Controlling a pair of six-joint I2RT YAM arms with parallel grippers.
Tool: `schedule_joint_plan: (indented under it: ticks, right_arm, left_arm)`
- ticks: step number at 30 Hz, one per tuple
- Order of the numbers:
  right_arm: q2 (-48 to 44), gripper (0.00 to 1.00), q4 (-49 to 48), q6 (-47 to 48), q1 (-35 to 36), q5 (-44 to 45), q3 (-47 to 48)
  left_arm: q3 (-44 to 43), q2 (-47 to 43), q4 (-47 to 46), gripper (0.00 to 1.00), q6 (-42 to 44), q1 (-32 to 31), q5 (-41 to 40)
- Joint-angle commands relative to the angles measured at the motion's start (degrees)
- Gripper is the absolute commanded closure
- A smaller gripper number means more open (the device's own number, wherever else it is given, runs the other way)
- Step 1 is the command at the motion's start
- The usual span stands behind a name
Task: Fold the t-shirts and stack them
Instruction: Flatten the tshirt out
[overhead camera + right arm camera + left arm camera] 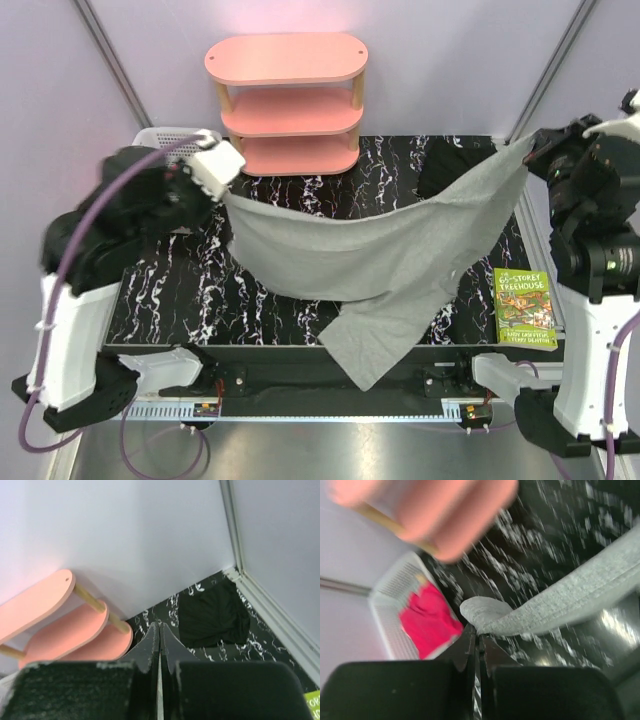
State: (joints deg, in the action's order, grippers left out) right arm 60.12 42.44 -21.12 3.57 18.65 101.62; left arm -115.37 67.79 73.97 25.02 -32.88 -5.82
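Note:
A large grey t-shirt (370, 250) hangs stretched in the air between both arms above the black marbled table (180, 290). Its lower part droops onto the table and over the front edge. My left gripper (226, 186) is shut on the shirt's left corner, and in the left wrist view that grey t-shirt (555, 605) runs off from the closed left gripper (478, 636). My right gripper (530, 152) holds the right corner high. In the right wrist view the right gripper (160, 626) shows shut jaws, and the cloth itself is hidden. A black t-shirt (212, 615) lies bundled at the back right. A magenta-pink t-shirt (427, 620) lies in a basket.
A white basket (160, 136) stands at the back left, behind my left arm. A pink three-tier shelf (290, 100) stands at the back centre. A green-covered book (524, 306) lies at the table's right edge. Pale walls with metal posts close in the back and sides.

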Motion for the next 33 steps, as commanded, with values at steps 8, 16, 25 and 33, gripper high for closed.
schedule_joint_plan:
  ticks: [8, 16, 25, 33]
  right_arm:
    - [12.56, 1.0, 6.43, -0.14, -0.32, 0.86, 18.35]
    - [8.18, 1.0, 4.59, -1.11, -0.32, -1.6, 7.11]
    - [-8.33, 1.0, 4.58, -1.29, 0.29, -7.05, 0.68]
    - [-15.9, 1.0, 8.19, -0.23, 3.02, -5.38, 12.88]
  left_arm:
    - [-6.78, 3.67, 14.88, 1.0, -3.58, -2.0, -1.55]
    - [10.25, -1.51, 10.85, 1.0, -1.55, -2.01, -9.38]
    - [0.41, -2.66, 14.79, 1.0, -0.76, -2.01, -12.98]
    - [-7.67, -8.09, 11.91, 1.0, 0.73, -2.01, -15.54]
